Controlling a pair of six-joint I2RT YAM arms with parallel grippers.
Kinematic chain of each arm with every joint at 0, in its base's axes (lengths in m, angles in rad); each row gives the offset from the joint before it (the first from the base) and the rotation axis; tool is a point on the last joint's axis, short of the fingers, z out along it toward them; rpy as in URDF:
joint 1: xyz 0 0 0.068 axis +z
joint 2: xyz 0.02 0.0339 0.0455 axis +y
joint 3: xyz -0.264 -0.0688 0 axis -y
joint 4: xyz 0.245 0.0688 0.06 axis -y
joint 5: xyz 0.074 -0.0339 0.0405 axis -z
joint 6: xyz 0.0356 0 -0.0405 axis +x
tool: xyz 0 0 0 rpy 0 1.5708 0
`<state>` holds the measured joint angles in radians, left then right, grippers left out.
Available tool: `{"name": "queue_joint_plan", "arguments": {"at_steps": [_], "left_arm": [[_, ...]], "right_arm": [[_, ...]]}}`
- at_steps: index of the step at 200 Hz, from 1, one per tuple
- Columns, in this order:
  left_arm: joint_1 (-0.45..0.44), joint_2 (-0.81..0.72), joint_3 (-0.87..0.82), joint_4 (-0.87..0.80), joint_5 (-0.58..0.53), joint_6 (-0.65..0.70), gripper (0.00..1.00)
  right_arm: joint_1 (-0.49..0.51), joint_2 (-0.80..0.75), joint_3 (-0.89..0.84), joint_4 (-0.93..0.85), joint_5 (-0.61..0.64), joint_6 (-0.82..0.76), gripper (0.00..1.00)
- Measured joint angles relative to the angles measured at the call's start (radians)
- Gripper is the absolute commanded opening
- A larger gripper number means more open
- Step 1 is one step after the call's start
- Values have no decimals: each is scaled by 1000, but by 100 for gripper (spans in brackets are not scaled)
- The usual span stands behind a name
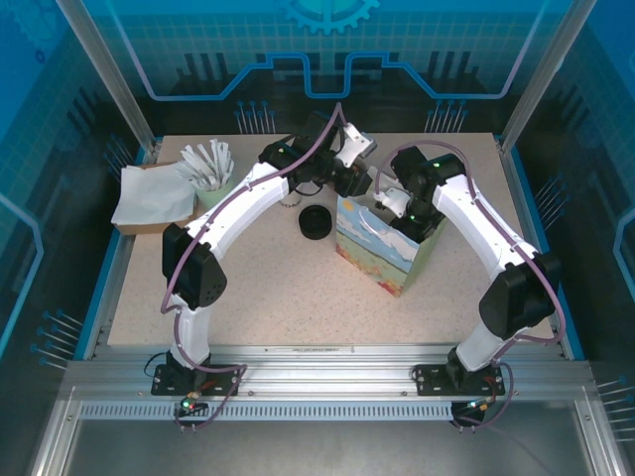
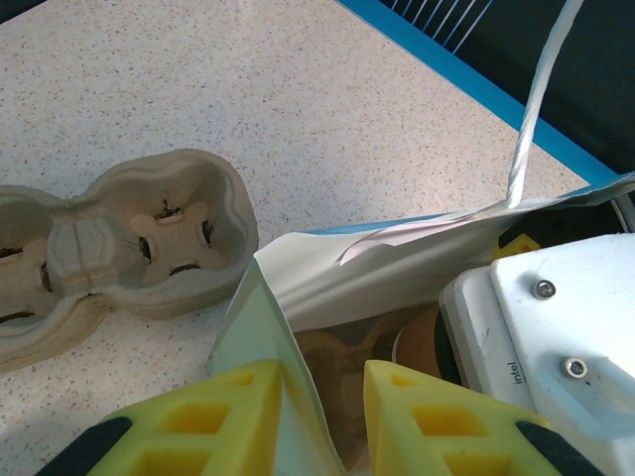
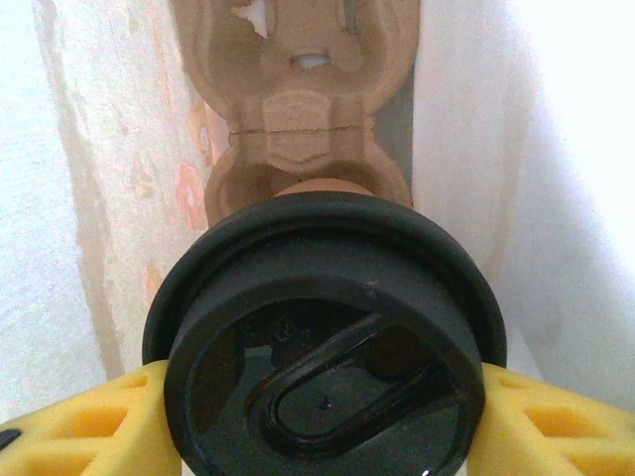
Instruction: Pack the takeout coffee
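Right wrist view: right hand [image 3: 317, 421] grasps takeout coffee [image 3: 322, 297] between its fingers.

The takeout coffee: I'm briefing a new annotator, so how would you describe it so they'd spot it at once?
Find the printed paper bag standing mid-table. Inside it, between its white walls, the right gripper holds the takeout coffee over a pulp cup carrier. Its round black lid on a brown cup sets it apart from the tan carrier.

A: What stands on the table [image 1: 248, 297]?
B: A printed paper bag [image 1: 382, 260], open-topped; the left gripper [image 1: 349, 183] and right gripper [image 1: 400, 205] both hang at its mouth; a black round lid [image 1: 314, 223] sits just beside it.
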<state>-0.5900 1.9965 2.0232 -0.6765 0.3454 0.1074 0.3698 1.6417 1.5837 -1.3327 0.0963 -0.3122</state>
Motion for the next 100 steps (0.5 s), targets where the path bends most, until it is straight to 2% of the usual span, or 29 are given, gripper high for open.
{"name": "queue_joint_plan", "arguments": {"at_steps": [100], "left_arm": [[0, 0, 0, 0, 0, 0, 29]], "right_arm": [[0, 0, 0, 8, -19, 0, 37]]}}
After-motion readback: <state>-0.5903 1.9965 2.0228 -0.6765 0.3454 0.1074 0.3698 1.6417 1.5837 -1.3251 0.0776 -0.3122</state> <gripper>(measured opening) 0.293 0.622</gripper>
